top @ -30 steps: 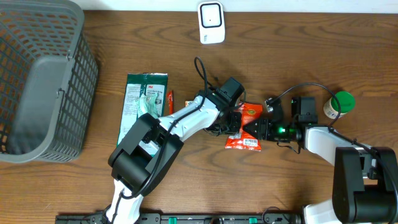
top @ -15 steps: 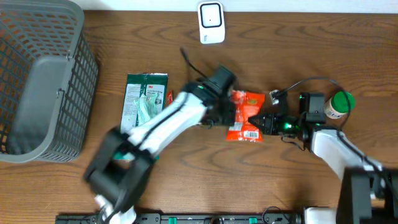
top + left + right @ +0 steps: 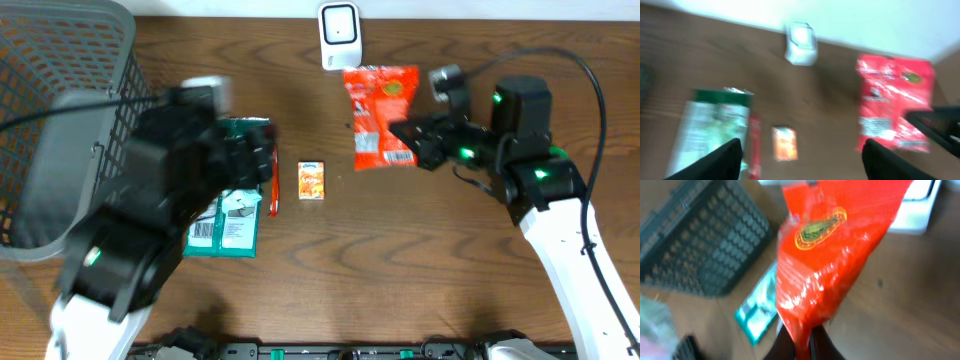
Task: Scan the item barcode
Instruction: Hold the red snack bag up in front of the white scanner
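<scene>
Left arm has swung back over the packet (image 3: 232,215), left gripper (image 3: 805,162) wide and empty; right gripper (image 3: 412,135), pinching the bag (image 3: 380,115), has raised it near the scanner (image 3: 339,36). The right wrist shows the pinch.

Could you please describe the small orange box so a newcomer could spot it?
From the grey mesh basket at the table's left, move right past the green packet and thin red stick. The small orange box lies just beyond, far smaller than the red bag further right.

Checkout bench: scanner (image 3: 339,36), basket (image 3: 60,40)
</scene>
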`<state>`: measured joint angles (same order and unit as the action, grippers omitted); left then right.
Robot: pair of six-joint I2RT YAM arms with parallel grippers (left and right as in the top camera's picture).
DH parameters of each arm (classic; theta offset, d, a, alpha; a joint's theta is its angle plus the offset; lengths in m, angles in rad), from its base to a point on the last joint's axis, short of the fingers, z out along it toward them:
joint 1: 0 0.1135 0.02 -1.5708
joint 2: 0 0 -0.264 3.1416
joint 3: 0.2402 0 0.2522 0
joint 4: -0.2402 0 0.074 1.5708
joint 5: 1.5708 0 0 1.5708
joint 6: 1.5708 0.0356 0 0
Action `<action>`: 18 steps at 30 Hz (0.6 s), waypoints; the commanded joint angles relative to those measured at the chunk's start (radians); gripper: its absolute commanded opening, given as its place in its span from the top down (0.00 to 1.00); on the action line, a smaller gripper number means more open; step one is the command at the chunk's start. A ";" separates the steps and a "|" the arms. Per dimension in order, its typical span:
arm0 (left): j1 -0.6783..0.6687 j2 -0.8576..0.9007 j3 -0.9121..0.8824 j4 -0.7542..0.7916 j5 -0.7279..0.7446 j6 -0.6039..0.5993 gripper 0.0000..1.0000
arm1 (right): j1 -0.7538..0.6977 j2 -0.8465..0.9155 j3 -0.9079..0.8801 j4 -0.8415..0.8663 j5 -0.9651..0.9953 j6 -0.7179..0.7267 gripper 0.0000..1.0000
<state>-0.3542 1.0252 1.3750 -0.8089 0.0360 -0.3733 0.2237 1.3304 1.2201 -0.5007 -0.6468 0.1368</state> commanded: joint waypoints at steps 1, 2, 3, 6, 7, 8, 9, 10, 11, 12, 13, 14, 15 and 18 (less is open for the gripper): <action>0.036 -0.085 0.005 -0.021 -0.268 0.018 0.19 | 0.109 0.095 0.238 -0.107 0.310 -0.123 0.99; 0.040 -0.100 0.005 -0.026 -0.299 0.018 0.19 | 0.127 0.133 0.303 -0.146 0.351 -0.136 0.99; 0.042 -0.116 0.005 -0.032 -0.326 0.018 0.19 | 0.145 0.198 0.407 -0.210 0.385 -0.154 0.99; 0.042 -0.135 0.005 -0.045 -0.339 0.018 0.19 | 0.173 0.359 0.653 -0.344 0.388 -0.251 0.99; 0.042 -0.136 0.004 -0.059 -0.338 0.017 0.18 | 0.198 0.441 0.775 -0.380 0.410 -0.321 0.99; 0.042 -0.135 0.003 -0.072 -0.337 0.017 0.18 | 0.208 0.462 0.804 -0.382 0.430 -0.345 0.99; 0.042 -0.133 0.003 -0.085 -0.337 0.017 0.18 | 0.226 0.492 0.838 -0.380 0.469 -0.389 0.99; 0.042 -0.132 0.003 -0.094 -0.337 0.018 0.18 | 0.237 0.504 0.850 -0.378 0.491 -0.421 0.99; 0.042 -0.131 0.003 -0.113 -0.337 0.018 0.18 | 0.260 0.518 0.856 -0.372 0.520 -0.483 0.99; 0.042 -0.131 0.003 -0.129 -0.337 0.018 0.18 | 0.276 0.522 0.855 -0.377 0.526 -0.502 0.99; 0.042 -0.131 0.003 -0.141 -0.337 0.018 0.18 | 0.288 0.524 0.855 -0.383 0.526 -0.501 0.99; 0.042 -0.131 0.003 -0.153 -0.337 0.018 0.18 | 0.301 0.525 0.855 -0.396 0.525 -0.500 0.99; 0.042 -0.131 0.003 -0.162 -0.337 0.018 0.18 | 0.310 0.525 0.855 -0.411 0.526 -0.500 0.99; 0.042 -0.131 0.003 -0.198 -0.337 0.018 0.18 | 0.335 0.525 0.855 -0.444 0.527 -0.500 0.99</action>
<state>-0.3161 0.8970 1.3750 -0.9894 -0.2779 -0.3653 0.5377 1.8637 2.0396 -0.9356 -0.1440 -0.3191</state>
